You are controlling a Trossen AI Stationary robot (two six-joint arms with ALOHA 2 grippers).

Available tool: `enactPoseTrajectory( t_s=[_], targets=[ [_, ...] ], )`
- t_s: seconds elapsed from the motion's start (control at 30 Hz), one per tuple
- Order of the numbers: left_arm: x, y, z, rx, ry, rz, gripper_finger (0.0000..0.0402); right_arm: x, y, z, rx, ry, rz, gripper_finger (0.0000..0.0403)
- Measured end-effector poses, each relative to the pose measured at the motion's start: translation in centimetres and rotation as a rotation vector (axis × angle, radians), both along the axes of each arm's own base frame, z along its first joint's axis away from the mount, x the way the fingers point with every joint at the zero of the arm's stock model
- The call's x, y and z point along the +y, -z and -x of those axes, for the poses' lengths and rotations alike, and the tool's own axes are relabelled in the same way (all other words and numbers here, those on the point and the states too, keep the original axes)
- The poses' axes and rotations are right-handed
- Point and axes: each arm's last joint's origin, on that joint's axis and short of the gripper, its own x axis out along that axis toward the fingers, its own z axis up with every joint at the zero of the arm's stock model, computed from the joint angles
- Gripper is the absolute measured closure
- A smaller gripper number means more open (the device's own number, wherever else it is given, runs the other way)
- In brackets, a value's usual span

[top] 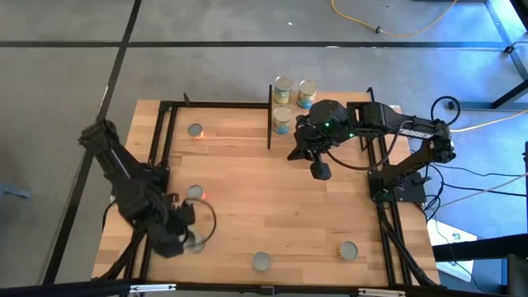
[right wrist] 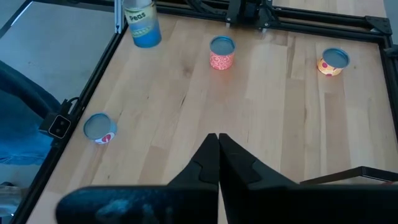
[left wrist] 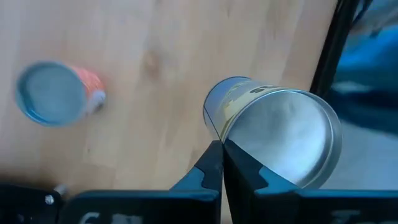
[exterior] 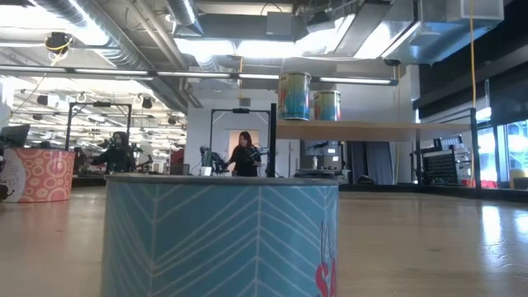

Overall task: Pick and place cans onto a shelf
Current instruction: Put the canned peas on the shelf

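Can (left wrist: 273,134) held by its rim in closed left jaws.

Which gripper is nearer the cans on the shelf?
Right. The right gripper hangs shut just in front of the cans on the shelf; the left gripper is far off at the table's near left corner.
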Motion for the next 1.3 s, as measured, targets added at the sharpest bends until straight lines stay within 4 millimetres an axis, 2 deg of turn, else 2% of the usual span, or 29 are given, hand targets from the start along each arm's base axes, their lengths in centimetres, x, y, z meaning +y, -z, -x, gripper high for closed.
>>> enactPoseTrajectory(
  t_s=[0.23,0.43,0.77,0.97,1.1,1.3],
  targets=[
    [5.7,-2.0,-2.0,-0.061,-0.136,0.025,0.0401,0.0,-0.1,0.0,-0.008,-0.002,0.003,0.0402],
    [9.6,-2.0,-3.8,-0.062,-0.076,-0.046,0.0401,0.0,-0.2,-0.1,-0.029,-0.020,0.023,0.0402],
    [15.4,-2.0,-5.7,-0.093,-0.159,-0.115,0.0401,0.0,-0.2,-0.2,-0.038,-0.022,0.026,0.0402],
    [17.3,-0.9,-9.1,-0.163,-0.160,-0.088,0.0402,0.0,-0.2,-0.2,-0.038,-0.022,0.026,0.0402],
    [18.1,1.0,-11.2,-0.119,-0.173,-0.103,0.0402,0.0,-0.2,-0.2,-0.038,-0.022,0.026,0.0402],
    [18.7,4.1,-13.2,-0.006,-0.134,-0.083,0.0401,0.0,-0.2,-0.2,-0.037,-0.023,0.027,0.0402]
  ],
)
